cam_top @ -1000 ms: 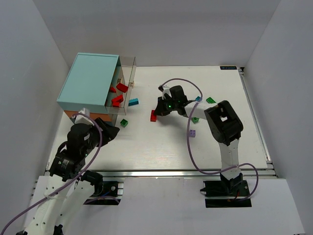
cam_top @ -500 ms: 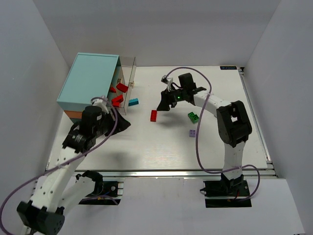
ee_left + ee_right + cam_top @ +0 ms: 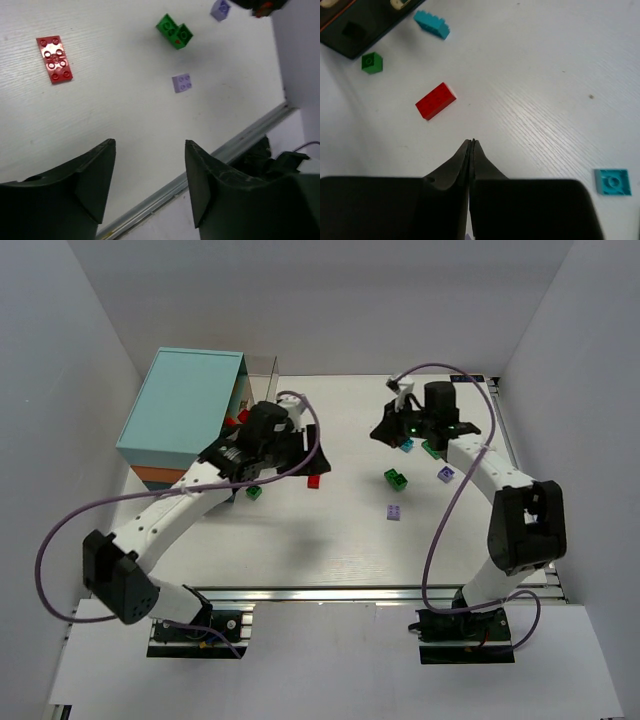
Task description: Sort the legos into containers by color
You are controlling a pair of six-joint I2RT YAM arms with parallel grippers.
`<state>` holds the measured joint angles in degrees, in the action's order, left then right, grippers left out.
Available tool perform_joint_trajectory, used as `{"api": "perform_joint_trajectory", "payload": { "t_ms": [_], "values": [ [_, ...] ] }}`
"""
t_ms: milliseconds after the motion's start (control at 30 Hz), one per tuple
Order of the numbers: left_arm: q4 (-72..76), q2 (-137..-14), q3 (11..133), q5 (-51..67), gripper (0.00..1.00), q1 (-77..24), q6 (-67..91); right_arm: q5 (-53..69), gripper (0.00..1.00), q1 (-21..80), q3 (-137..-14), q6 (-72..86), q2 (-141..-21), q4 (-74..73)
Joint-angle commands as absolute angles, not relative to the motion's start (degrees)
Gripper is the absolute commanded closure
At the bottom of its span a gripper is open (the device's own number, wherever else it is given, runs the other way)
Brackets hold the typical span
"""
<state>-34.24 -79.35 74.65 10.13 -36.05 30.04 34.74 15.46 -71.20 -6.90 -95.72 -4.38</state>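
Currently: pickup stage, likely. Your left gripper [image 3: 150, 147] spread, empty; right gripper [image 3: 471, 144] clenched on nothing. Next: lower onto red lego [image 3: 54, 59], upper left.

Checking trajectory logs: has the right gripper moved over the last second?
Yes. In the top view the right gripper has moved right, away from the teal-topped cabinet and toward the right edge of the table.

left fingers [image 3: 92, 182] spread wide | right fingers [image 3: 457, 167] pressed together
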Motion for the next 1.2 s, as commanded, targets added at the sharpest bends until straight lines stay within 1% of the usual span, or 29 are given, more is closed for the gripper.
{"api": "perform_joint_trajectory", "payload": {
  "t_ms": [0,33,67,100,133,167,200,233,267,333,367,533,667,767,967,1033,1133,1167],
  "values": [
    [-36.4,-85.6,79.7,-2.0,0.34,-39.4,29.8,33.8,1.0,12.5,-68.1,-2.3,-91.9,3.0],
    [-37.5,-87.4,80.2,-4.3,0.37,-39.5,30.6,33.7,1.0,11.8,-68.2,-1.5,-91.8,3.0],
    [-39.8,-89.5,81.1,-6.7,0.41,-40.2,31.3,34.3,0.58,10.6,-68.6,-1.3,-92.0,2.6],
    [-41.2,-91.6,82.2,-9.6,0.48,-40.9,33.3,35.4,0.25,9.6,-70.4,-1.7,-92.4,0.3],
    [-42.2,-95.2,83.6,-14.4,0.55,-41.0,34.4,38.3,0.11,8.6,-71.4,-2.5,-93.2,-1.8],
    [-43.1,-96.6,84.1,-16.6,0.54,-41.0,35.2,39.5,0.11,7.8,-72.5,-2.5,-93.5,-2.8],
    [-42.9,-97.7,84.5,-18.5,0.51,-41.6,36.0,41.2,0.11,7.1,-73.0,-2.5,-93.5,-3.1],
    [-42.1,-100.0,84.5,-19.8,0.46,-41.6,35.9,41.5,0.11,6.4,-72.9,-2.5,-93.3,-2.9],
    [-40.2,-101.2,84.8,-20.6,0.36,-41.6,35.7,41.7,0.11,6.2,-72.9,-2.9,-92.8,-2.9],
    [-39.3,-103.8,85.9,-21.0,0.31,-41.6,34.5,42.9,0.11,5.7,-72.9,-3.5,-92.5,-3.9],
    [-39.9,-107.1,88.0,-21.5,0.28,-41.6,34.4,43.2,0.11,5.7,-72.9,-4.0,-92.4,-4.5],
    [-39.6,-114.3,92.8,-22.2,0.26,-41.6,33.4,44.4,0.14,4.9,-71.9,-4.2,-91.7,-5.7],
    [-40.5,-119.9,95.8,-22.2,0.25,-41.6,32.9,44.4,0.14,4.5,-70.1,-3.8,-90.7,-5.1],
    [-41.0,-121.5,96.9,-22.1,0.25,-41.0,32.8,44.5,0.14,4.0,-69.9,-3.6,-90.7,-5.0],
    [-39.1,-122.7,96.6,-21.2,0.3,-39.9,31.6,45.2,0.16,3.3,-69.9,-3.6,-90.7,-5.4],
    [-39.6,-123.3,97.2,-21.1,0.34,-39.9,31.6,45.6,0.16,3.1,-69.9,-3.5,-90.8,-5.4],
    [-39.3,-123.3,97.2,-20.7,0.49,-39.9,31.5,46.0,0.18,3.0,-69.9,-3.3,-90.8,-5.4],
    [-38.8,-122.8,96.8,-20.4,0.58,-39.9,31.5,46.0,0.19,3.2,-69.9,-3.3,-90.8,-5.4]
  ]
}}
